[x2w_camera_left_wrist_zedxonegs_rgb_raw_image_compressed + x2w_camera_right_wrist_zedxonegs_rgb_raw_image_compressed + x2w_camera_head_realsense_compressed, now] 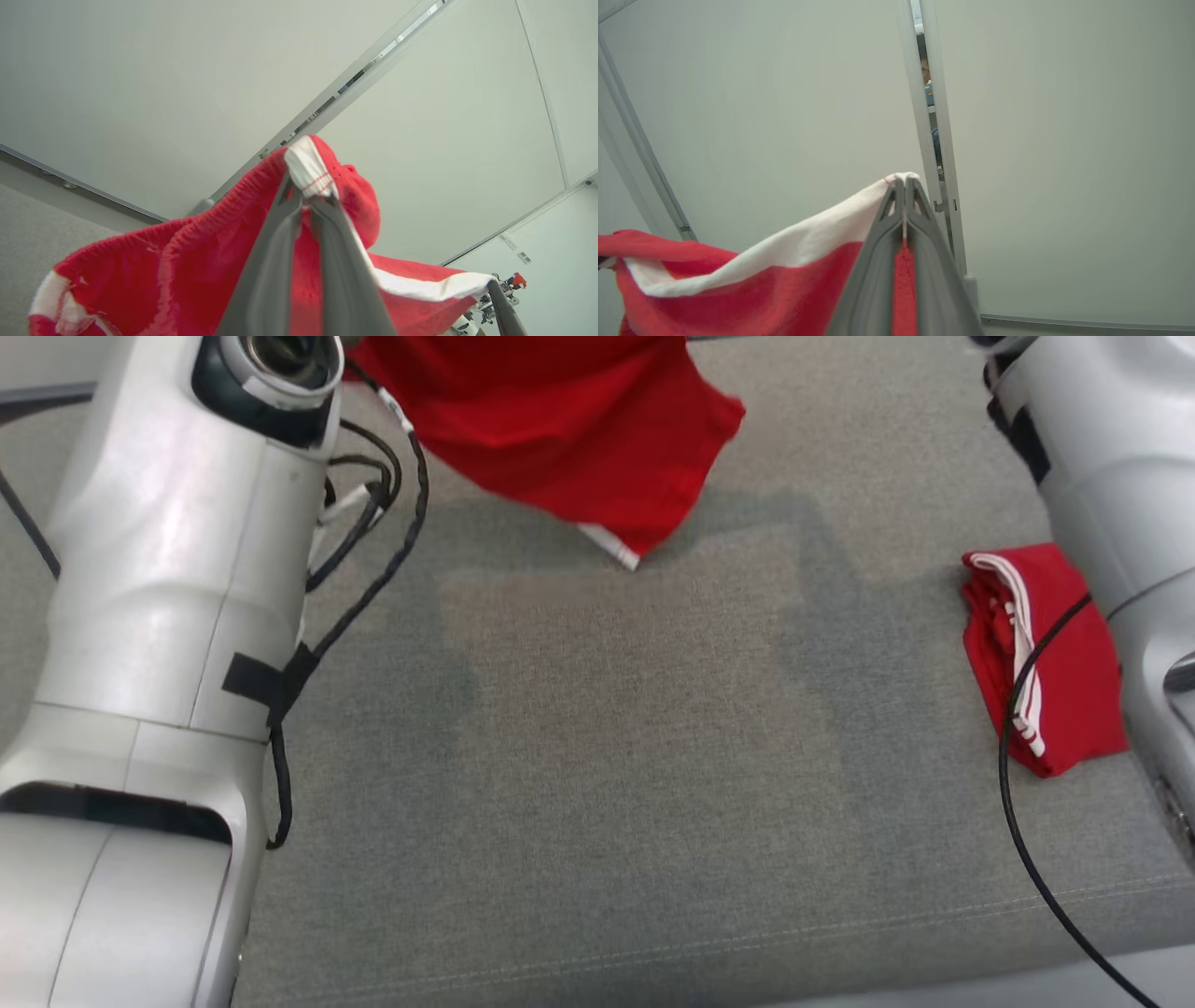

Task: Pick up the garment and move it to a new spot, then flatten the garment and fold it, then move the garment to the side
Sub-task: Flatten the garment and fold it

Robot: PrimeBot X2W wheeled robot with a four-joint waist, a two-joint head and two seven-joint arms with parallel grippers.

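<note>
I hold the red garment (560, 420) up in the air with both arms. The left claw (306, 198) is closed on a white bunch of cloth at one end of the ribbed waistband. The right claw (905, 182) is pressed shut on the white side stripe at the leg hem, with a thin strip of red between its fingers. So the long axis of the garment runs from my left claw across to my right one, and the cloth sags a little between them.

In the head view the rest of the garment hangs down from this line, over the far part of the grey cloth surface (607, 756). Its lowest corner, with a white edge, comes close to the surface, but I cannot tell if it touches.

The bare middle of the surface lies nearer to the robot's body than the hanging cloth. In my judgement, the laying down must therefore go toward me, both claws together and level. A second, folded red garment (1064, 663) lies at the right side, near my right forearm, so I should keep apart from it.
</note>
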